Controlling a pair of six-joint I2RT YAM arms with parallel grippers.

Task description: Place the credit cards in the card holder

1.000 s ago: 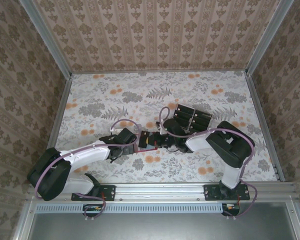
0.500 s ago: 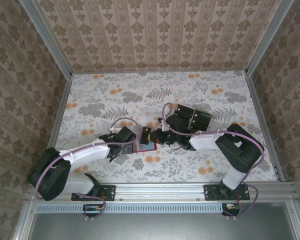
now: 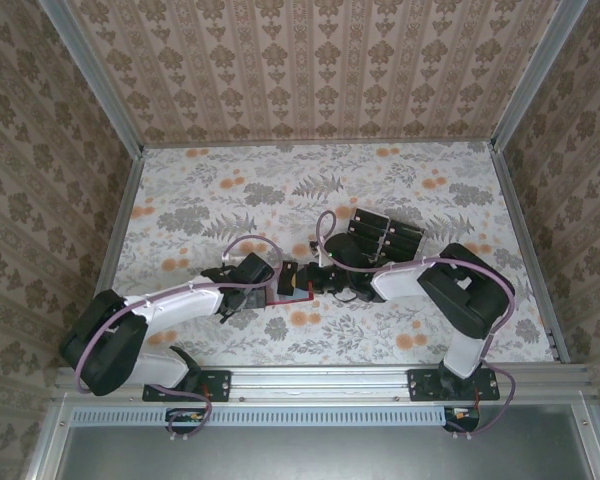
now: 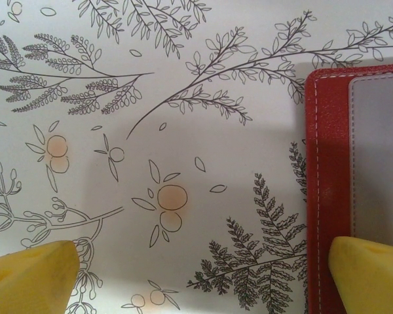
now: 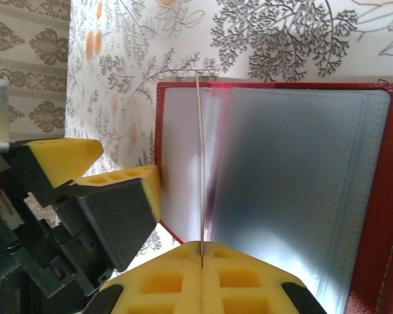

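Credit card (image 5: 200, 163) — thin, light, stiff, likely slippery. Tilted, broad face up, over the open card holder (image 5: 390, 196), being pinched at its near edge by the right gripper (image 5: 202, 252). Left gripper (image 4: 203, 275) gaping wide — spread across the holder's edge.

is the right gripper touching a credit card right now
Touching. The right wrist view shows the right gripper shut on a credit card seen edge-on, with no gap.
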